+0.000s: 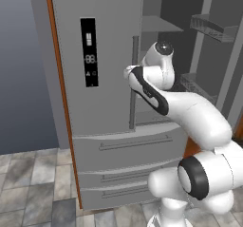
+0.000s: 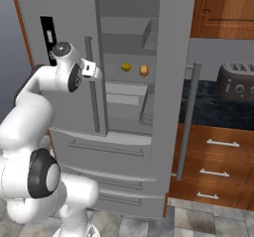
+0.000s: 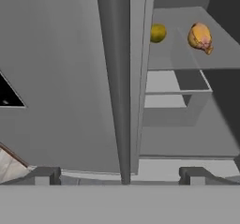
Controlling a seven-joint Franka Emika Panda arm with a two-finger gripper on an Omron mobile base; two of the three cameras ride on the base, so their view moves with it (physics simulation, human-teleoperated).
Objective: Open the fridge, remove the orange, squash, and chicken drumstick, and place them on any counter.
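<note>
While fridge [image 2: 124,97] right door stands open | arm raised, elbow bent | jaws apart

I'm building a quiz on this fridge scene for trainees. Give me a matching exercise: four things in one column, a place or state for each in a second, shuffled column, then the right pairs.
Things:
1. chicken drumstick
2. right fridge door
3. left fridge door
4. toaster

Places or states:
A. closed, carries the black display panel
B. on the dark counter beside the fridge
C. swung open
D. lying on a shelf inside the fridge, next to a small yellow ball

Pairs: 1-D, 2-C, 3-A, 4-B
</note>
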